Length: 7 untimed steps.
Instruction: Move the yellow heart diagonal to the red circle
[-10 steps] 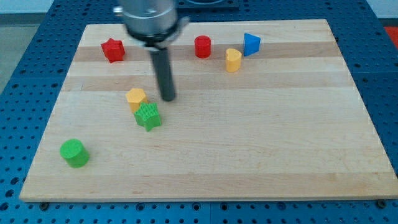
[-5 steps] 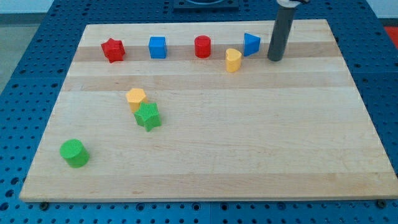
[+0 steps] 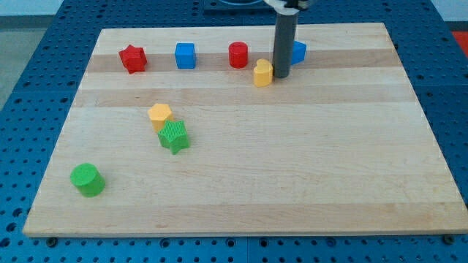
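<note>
While the dark rod comes down almost upright from the view's top, my tip (image 3: 281, 76) rests on the wooden board (image 3: 292, 168) touching, or all but touching, the right side of the yellow heart (image 3: 263, 73); the arm ends in this plain rod, so there is no pincer to open or close and it has hold of nothing. The yellow heart is the piece to be moved; the red circle (image 3: 238, 55), the landmark, stands just up and to its left, close but apart; a blue block (image 3: 297, 52), its shape partly hidden behind the rod, sits just up and to its right; a blue cube (image 3: 186, 55) lies further left in the same upper row, and a red star (image 3: 132, 58) further left again. Well down and to the left of the heart sits a yellow hexagon-like block (image 3: 159, 115), with a green star (image 3: 174, 136) touching it from below; far down and left of the heart, near the board's lower-left corner, stands a green cylinder (image 3: 87, 180).

The heart is near the board's top edge, with only the upper row of blocks between it and that edge; below and to the right of the heart the board is bare wood out to the right and bottom edges; around the board lies a blue perforated table (image 3: 446, 88). No brand, label or writing can be read anywhere.
</note>
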{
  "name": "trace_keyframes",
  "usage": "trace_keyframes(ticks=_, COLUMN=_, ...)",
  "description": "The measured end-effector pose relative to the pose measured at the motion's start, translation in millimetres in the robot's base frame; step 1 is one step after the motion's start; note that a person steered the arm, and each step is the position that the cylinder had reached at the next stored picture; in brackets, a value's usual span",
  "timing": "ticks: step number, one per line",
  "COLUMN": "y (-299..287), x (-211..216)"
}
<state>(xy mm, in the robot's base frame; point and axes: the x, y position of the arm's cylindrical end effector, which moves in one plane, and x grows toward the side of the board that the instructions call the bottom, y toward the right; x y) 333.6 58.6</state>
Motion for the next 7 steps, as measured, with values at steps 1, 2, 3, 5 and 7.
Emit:
trace_keyframes(ticks=1, y=-20, x=1)
trace_keyframes(ticks=2, y=-38, x=1)
trace_keyframes(ticks=3, y=-53, x=1)
trace_keyframes(ticks=5, y=-76, x=1)
trace_keyframes(ticks=7, y=-87, x=-7)
